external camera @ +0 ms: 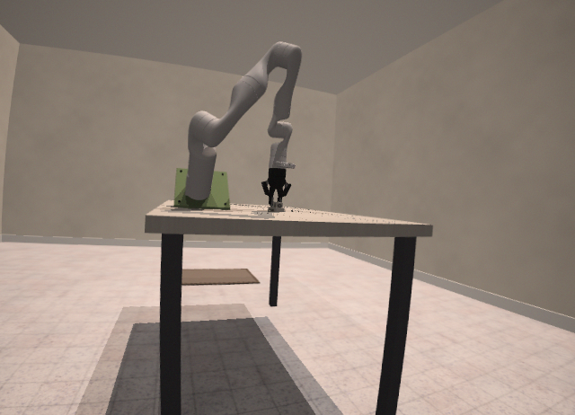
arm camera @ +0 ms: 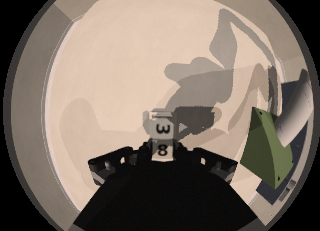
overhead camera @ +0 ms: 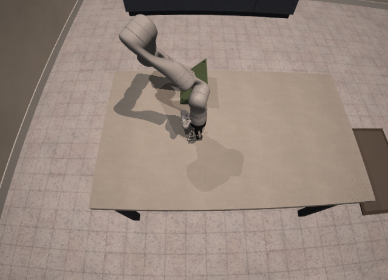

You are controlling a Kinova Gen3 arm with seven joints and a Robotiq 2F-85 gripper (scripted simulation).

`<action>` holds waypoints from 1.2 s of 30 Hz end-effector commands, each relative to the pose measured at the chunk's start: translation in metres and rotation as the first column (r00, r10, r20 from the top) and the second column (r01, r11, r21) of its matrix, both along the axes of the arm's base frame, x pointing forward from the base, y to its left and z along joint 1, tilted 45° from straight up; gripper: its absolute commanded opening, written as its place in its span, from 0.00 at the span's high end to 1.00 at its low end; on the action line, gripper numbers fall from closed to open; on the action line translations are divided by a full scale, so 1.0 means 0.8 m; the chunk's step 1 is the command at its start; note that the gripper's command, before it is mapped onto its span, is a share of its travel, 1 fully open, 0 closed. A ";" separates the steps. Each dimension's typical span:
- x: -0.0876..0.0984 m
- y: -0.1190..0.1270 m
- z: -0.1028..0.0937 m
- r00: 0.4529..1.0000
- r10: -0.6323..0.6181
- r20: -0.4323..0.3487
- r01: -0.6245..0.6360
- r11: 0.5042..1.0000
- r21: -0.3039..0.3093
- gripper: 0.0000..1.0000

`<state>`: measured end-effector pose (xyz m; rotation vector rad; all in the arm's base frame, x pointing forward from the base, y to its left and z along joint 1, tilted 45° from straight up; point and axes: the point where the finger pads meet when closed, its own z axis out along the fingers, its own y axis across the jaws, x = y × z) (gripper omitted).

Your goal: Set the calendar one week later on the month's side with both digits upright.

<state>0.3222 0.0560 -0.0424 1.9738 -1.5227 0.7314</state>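
Two small light cubes stand in line in the wrist view. The farther cube [arm camera: 163, 128] shows a dark 3 turned on its side. The nearer cube [arm camera: 162, 151] shows a digit that looks like 8. My gripper [overhead camera: 198, 138] [external camera: 276, 203] [arm camera: 162, 144] points down at the table and is shut on the nearer cube, one finger on each side. The small grey tray [overhead camera: 188, 141] is around the cubes, low at the table top; part of it is hidden by the gripper. The month's name and the cubes' flatness on the tray's floor cannot be made out.
The table [overhead camera: 266, 130] [external camera: 324, 228] extends around the tray. The green mounting plate [overhead camera: 201, 71] [external camera: 220, 188] [arm camera: 267, 151] stands at the back beside the arm's base. Arm shadows lie across the table. A brown mat [overhead camera: 374, 170] [external camera: 217, 276] lies on the floor.
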 end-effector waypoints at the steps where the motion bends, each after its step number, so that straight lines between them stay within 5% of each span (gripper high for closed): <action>1: 0.002 -0.002 -0.001 1.000 0.004 0.001 -0.004 1.000 0.000 0.74; 17: 0.002 -0.002 -0.001 1.000 0.004 0.001 -0.004 1.000 0.000 0.54; 36: 0.003 0.012 0.016 1.000 0.002 0.006 -0.002 1.000 -0.004 0.54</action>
